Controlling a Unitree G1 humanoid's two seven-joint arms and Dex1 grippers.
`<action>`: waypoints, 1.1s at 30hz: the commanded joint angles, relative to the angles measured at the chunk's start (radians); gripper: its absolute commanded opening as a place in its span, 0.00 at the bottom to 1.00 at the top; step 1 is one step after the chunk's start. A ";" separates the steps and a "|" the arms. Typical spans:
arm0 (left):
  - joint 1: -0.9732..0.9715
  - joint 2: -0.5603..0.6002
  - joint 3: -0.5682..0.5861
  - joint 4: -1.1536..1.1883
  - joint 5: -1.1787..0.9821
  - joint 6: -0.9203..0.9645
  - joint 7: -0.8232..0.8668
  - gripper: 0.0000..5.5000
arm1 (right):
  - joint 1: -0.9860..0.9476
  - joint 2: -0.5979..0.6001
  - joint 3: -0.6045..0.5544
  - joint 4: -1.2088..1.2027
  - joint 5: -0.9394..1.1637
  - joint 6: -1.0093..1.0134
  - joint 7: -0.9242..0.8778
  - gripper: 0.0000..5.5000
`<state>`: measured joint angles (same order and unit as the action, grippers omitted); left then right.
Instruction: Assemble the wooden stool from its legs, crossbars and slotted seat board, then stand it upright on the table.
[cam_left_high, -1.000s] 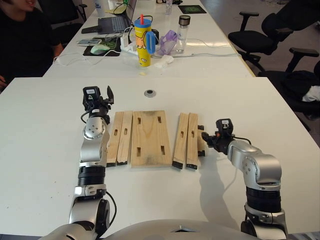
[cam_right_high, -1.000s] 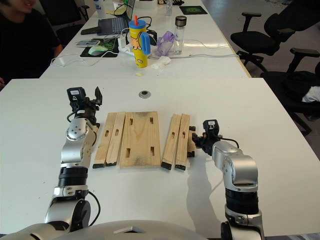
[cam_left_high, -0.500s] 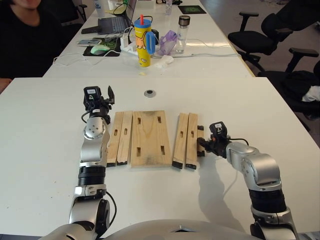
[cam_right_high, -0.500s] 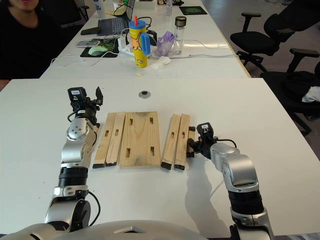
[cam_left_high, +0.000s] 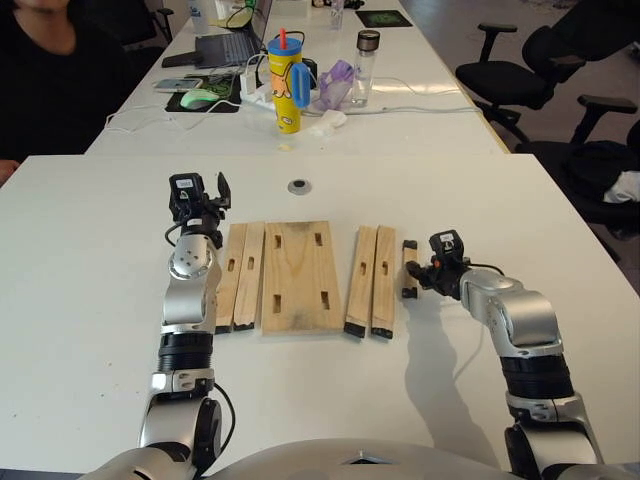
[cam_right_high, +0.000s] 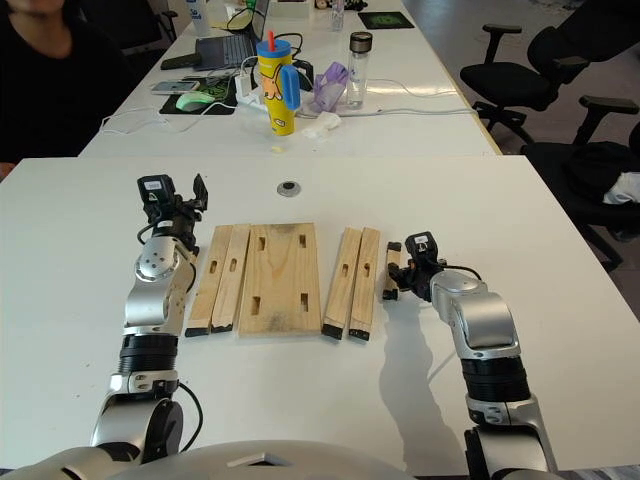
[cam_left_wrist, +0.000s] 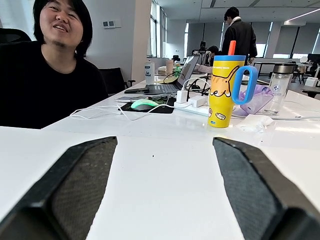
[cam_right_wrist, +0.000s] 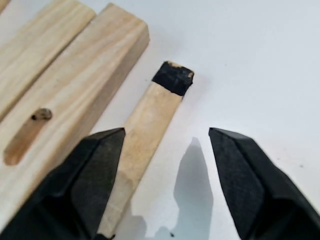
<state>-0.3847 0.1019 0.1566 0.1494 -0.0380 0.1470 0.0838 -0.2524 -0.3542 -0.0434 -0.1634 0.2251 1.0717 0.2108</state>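
left fingers (cam_left_wrist: 75, 192) apart, counter (cam_left_wrist: 160, 195) between, cup (cam_left_wrist: 223, 92) ahead | right fingers (cam_right_wrist: 95, 172) apart, crossbar (cam_right_wrist: 150, 120) just inside one, legs (cam_right_wrist: 75, 90) beside

A yellow cup (cam_left_high: 286, 90), a bottle (cam_left_high: 367, 65) and a laptop (cam_left_high: 230, 46) stand on the far table (cam_left_high: 430, 125)

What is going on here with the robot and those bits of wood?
A humanoid robot is at the start of building a wooden stool. The parts lie flat and unjoined on the white table: the slotted seat board in the middle, with the left legs and right legs on either side. The right gripper is open at a small crossbar, not gripping it. The left gripper is open near the left legs' far end.
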 joint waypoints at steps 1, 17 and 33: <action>-0.002 -0.005 -0.005 0.004 -0.001 0.006 0.001 0.65 | -0.006 0.061 -0.060 -0.028 0.029 0.065 -0.028 0.57; 0.002 -0.016 -0.018 -0.003 0.003 0.011 -0.001 0.65 | 0.079 -0.014 0.074 -0.023 -0.080 0.113 -0.059 0.42; 0.048 -0.019 0.065 -0.107 -0.265 0.132 -0.181 0.65 | -0.042 0.131 -0.189 0.044 0.017 -0.315 -0.060 0.24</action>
<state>-0.3467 0.0803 0.2108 0.0769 -0.2353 0.2414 -0.0347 -0.2377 -0.2470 -0.2251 -0.0778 0.2124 0.8458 0.1282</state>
